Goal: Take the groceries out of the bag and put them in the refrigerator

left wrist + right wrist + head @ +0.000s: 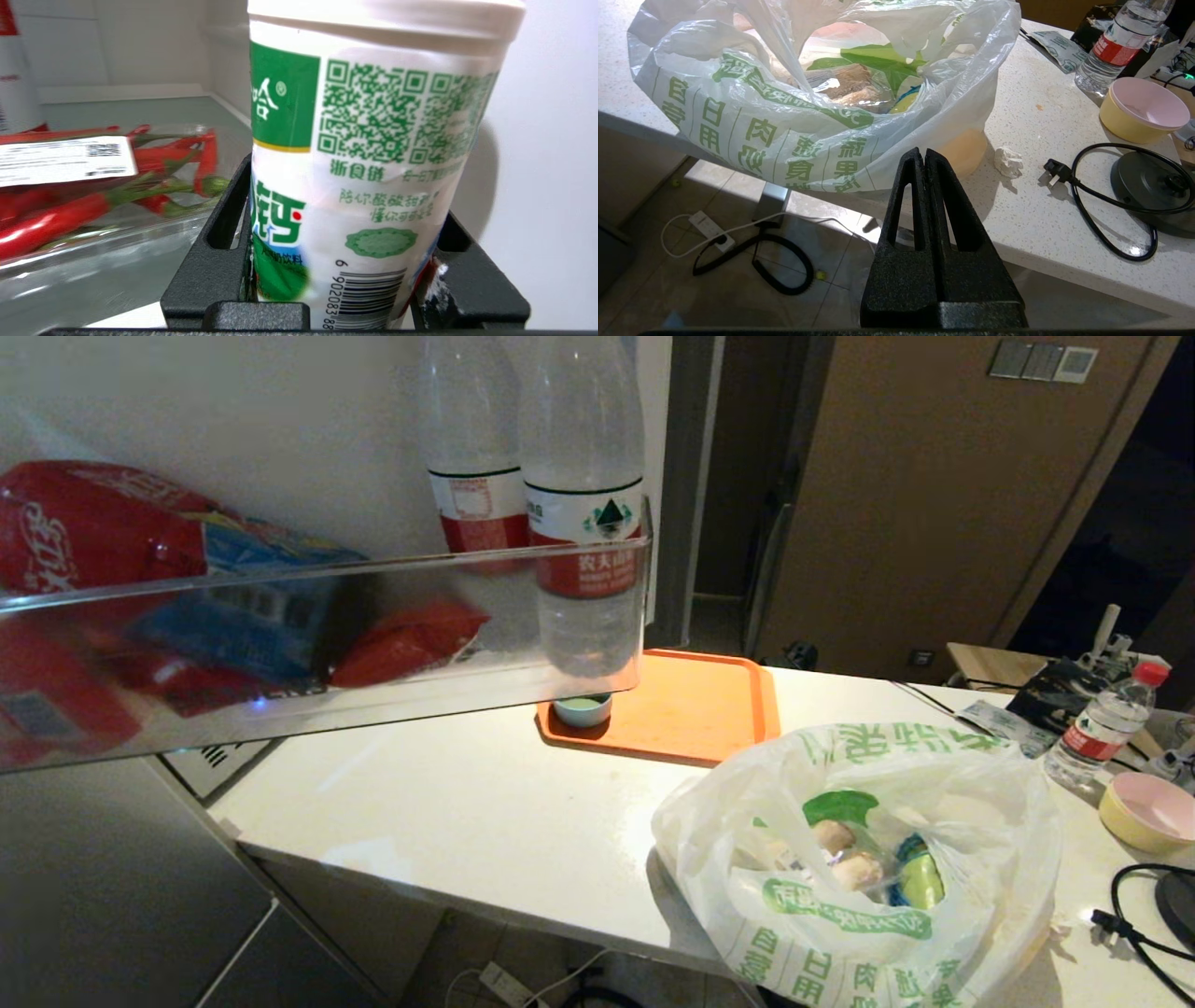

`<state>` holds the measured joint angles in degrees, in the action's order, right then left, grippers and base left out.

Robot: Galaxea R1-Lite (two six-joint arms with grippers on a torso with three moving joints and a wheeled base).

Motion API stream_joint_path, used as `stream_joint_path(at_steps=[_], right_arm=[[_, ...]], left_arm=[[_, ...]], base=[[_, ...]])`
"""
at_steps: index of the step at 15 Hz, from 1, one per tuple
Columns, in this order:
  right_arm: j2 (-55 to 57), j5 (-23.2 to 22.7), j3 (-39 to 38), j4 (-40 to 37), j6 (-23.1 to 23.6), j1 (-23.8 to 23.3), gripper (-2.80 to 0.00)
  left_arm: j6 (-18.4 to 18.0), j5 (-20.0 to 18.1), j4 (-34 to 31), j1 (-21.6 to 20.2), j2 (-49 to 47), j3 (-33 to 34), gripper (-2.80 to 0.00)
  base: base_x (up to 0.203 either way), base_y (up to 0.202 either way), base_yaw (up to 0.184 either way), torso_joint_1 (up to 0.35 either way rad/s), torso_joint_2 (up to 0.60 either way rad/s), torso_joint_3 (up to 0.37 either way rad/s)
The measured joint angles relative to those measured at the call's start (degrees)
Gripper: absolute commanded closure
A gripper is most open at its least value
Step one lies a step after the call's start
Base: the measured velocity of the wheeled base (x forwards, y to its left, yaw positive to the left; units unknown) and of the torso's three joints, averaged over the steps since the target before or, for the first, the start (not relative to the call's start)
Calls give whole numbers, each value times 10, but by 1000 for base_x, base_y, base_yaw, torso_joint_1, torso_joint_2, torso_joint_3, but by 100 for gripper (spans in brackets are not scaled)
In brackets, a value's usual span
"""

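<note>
My left gripper (345, 196) is inside the refrigerator (542, 140), shut on a white bottle (373, 140) with a green label; a black finger presses each side of it. The white inner wall stands close beside the bottle, and a clear shelf (140, 107) runs behind it. The left gripper does not show in the head view. On the white counter sits the bag (859, 859), mouth open, with pale beige lumps (845, 854) and a yellow-green pack (920, 882) inside. My right gripper (924, 151) hangs shut and empty just off the counter's front edge, below the bag (784, 116).
A clear tray of red chillies (93, 186) lies on the shelf beside the held bottle. The open door's clear shelf (317, 569) holds water bottles (579, 523) and red packs. An orange tray (709, 709), a red-capped water bottle (1102, 723), a yellow bowl (1148, 812) and a black cable (1130, 924) sit on the counter.
</note>
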<state>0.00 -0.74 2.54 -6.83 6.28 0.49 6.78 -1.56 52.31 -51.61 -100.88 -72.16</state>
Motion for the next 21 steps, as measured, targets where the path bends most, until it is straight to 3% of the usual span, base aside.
stream_joint_path(at_steps=[12,21], right_arm=[[0,0,0,0,0,0,0],[0,0,0,0,0,0,0]], left_arm=[[-8,4,-97,0,-102,-190,0],[1,1,-122,-20,-117,-202,0]], base=[[0,0,0,0,0,0],[0,0,0,0,0,0]])
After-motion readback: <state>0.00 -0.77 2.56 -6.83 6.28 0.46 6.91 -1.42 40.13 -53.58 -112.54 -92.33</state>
